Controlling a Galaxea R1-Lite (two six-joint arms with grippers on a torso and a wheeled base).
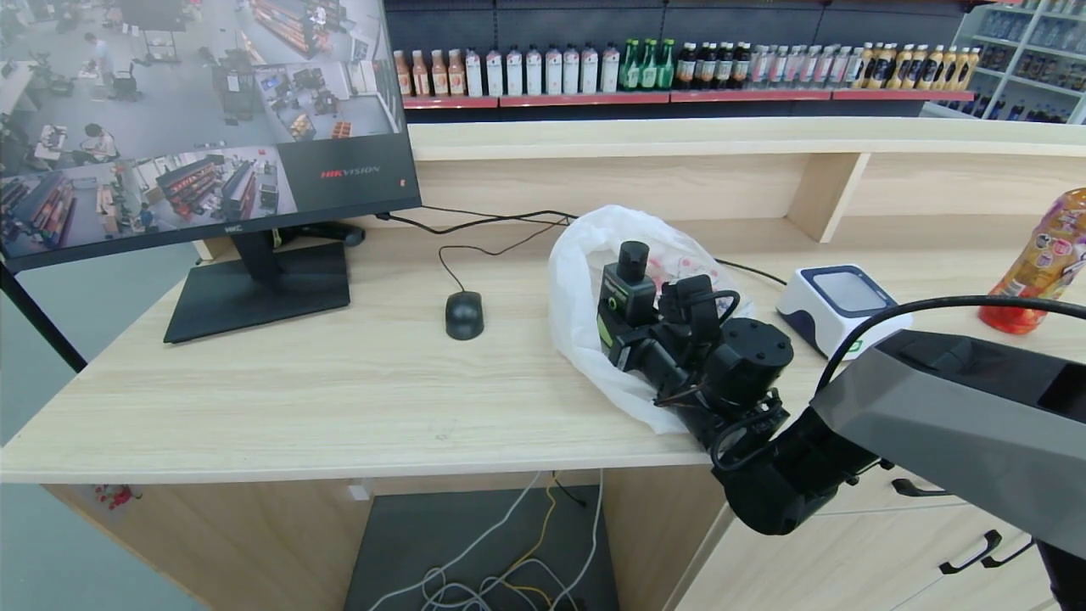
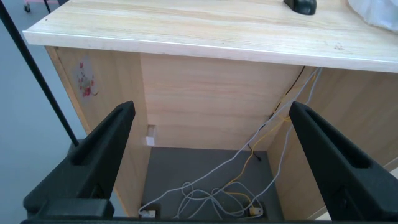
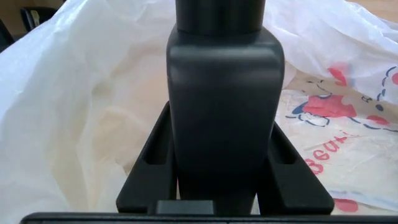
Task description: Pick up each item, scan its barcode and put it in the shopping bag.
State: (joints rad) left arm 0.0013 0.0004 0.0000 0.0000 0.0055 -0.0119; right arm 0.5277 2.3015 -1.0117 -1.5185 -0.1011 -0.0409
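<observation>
At the open mouth of the thin white plastic shopping bag (image 1: 573, 288), the dark square-bodied bottle with a round black cap and green label (image 1: 629, 287) stands roughly upright, long axis near vertical, cap uppermost. It looks rigid and smooth-sided, probably fairly heavy if full, and the flat body below the shoulder is the sound place to hold. The right end effector (image 1: 626, 327) is opening around just that part, a finger on each side. The bag is limp and may fold. Near it on the pale wooden worktop (image 1: 339, 390) sits a white-and-navy barcode scanner (image 1: 842, 307). The left end effector (image 2: 211, 149), spread wide and empty, hangs in front of the worktop's front edge.
</observation>
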